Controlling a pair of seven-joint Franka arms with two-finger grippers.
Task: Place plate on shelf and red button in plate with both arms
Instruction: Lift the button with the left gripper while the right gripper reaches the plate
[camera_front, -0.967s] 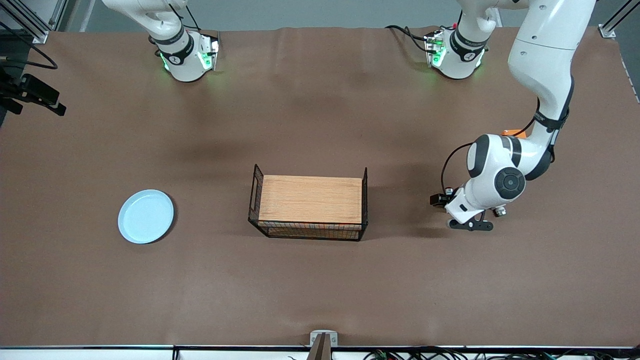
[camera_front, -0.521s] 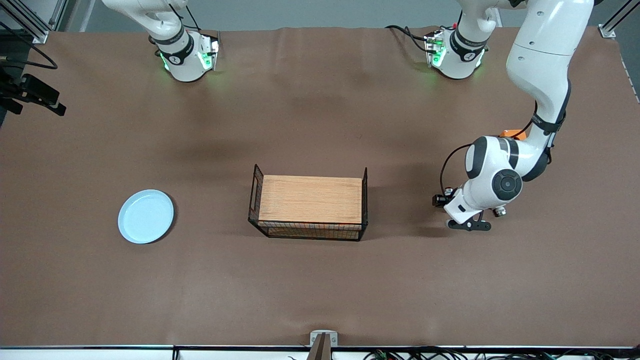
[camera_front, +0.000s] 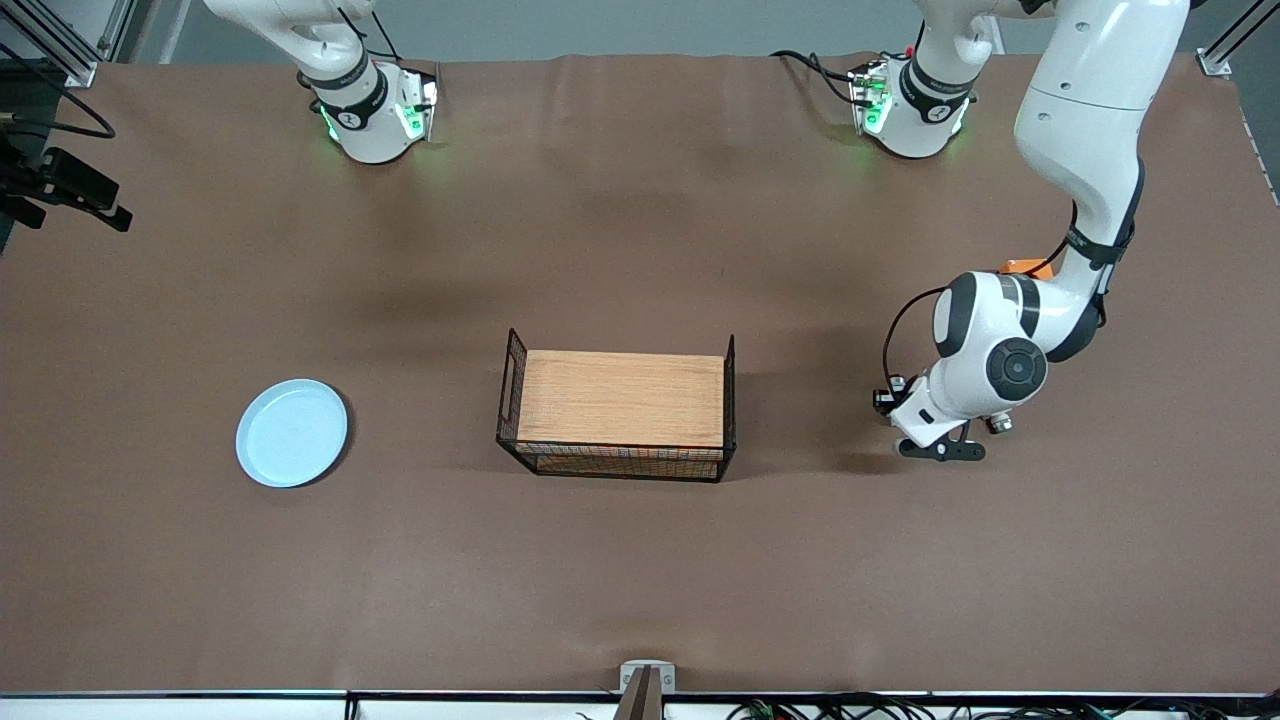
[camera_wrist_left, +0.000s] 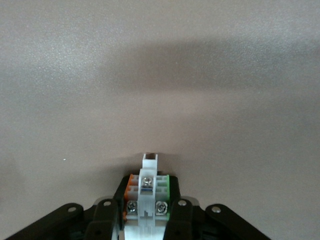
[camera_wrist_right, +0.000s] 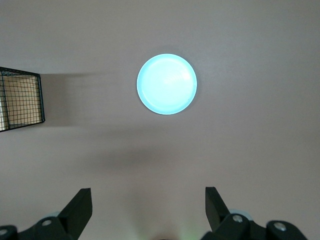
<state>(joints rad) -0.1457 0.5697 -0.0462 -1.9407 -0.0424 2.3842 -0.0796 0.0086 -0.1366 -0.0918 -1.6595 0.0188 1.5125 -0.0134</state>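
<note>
We see the red button (camera_wrist_left: 146, 192) clamped in the left pincer (camera_wrist_left: 145, 220), low over the surface (camera_front: 640, 560) toward the left arm's end, beside the rack (camera_front: 620, 398). It looks tiny, light and rigid; we judge its flat sides grip best. The plate (camera_front: 291, 432) lies toward the right arm's end, likely stiff and slippery, best pinched at its rim. The right pincer (camera_wrist_right: 147, 210) hangs spread wide above it.

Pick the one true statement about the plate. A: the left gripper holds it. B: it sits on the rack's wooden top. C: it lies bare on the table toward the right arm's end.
C: the plate lies on the table with nothing on it, apart from the rack, and no gripper touches it.
</note>
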